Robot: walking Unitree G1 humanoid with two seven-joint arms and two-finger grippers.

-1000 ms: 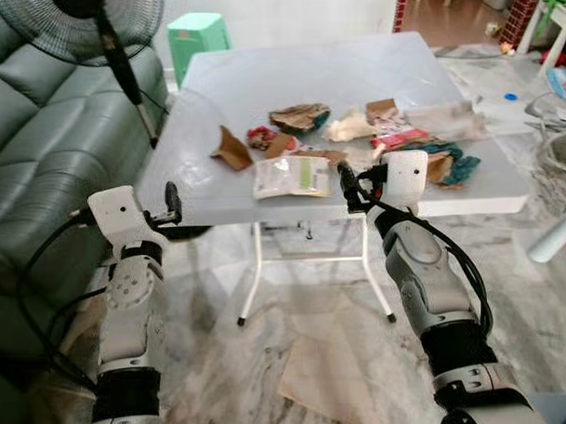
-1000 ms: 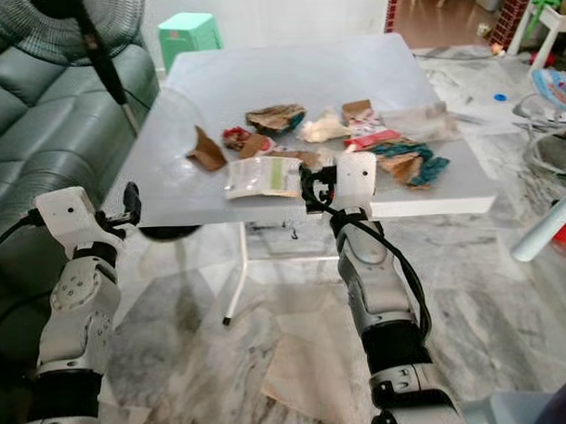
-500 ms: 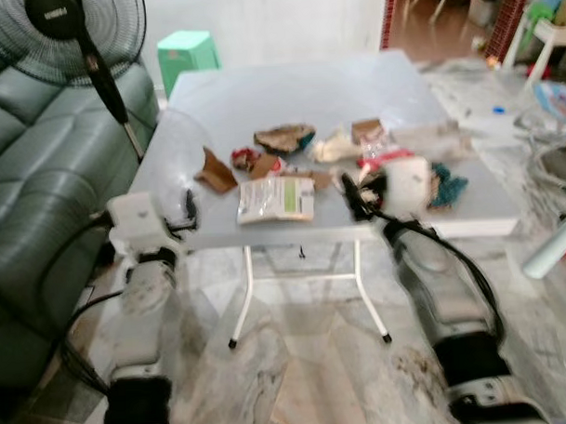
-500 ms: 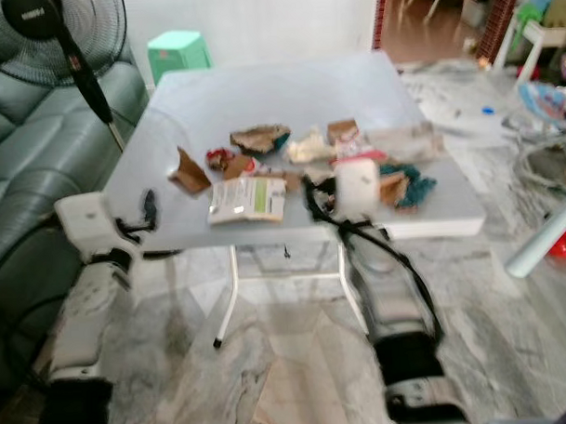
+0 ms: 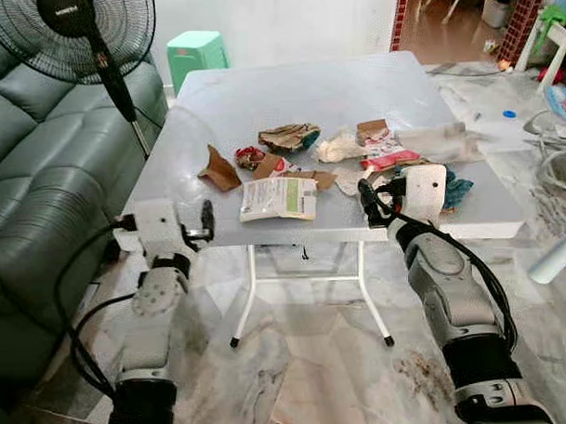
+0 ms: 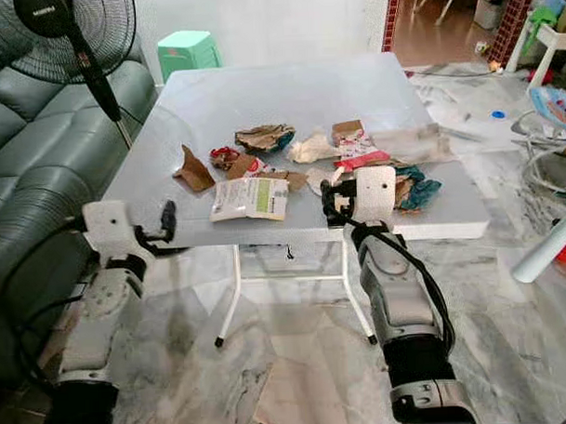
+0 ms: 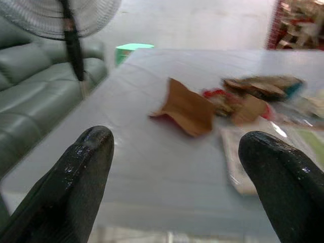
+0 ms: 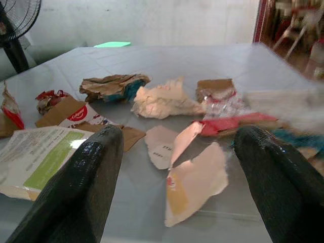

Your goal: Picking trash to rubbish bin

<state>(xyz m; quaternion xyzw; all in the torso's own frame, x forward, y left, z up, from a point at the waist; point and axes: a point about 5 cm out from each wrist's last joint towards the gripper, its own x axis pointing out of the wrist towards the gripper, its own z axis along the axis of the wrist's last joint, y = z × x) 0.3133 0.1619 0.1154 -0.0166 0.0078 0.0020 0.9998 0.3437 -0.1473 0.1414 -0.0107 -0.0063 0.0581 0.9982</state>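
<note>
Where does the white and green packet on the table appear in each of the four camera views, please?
Left eye view: white and green packet near the table's front edge, between both arms.
Right eye view: same spot.
Left wrist view: blurred, beside one finger.
Right wrist view: at the picture's edge.
Shared landmark: the brown cardboard scrap just beyond it.

My two head eyes look forward and down from above the near edge of the surface (image 5: 288, 91), both catching the same litter spread and my arms. My left wrist cam sits low at that edge, looking across between my left pincer (image 7: 187, 177) fingers at the brown scrap (image 7: 188, 107). My right wrist cam is close in behind my right pincer (image 8: 179, 167), sharing the green-and-white packet (image 8: 35, 157) with the head views.
</note>
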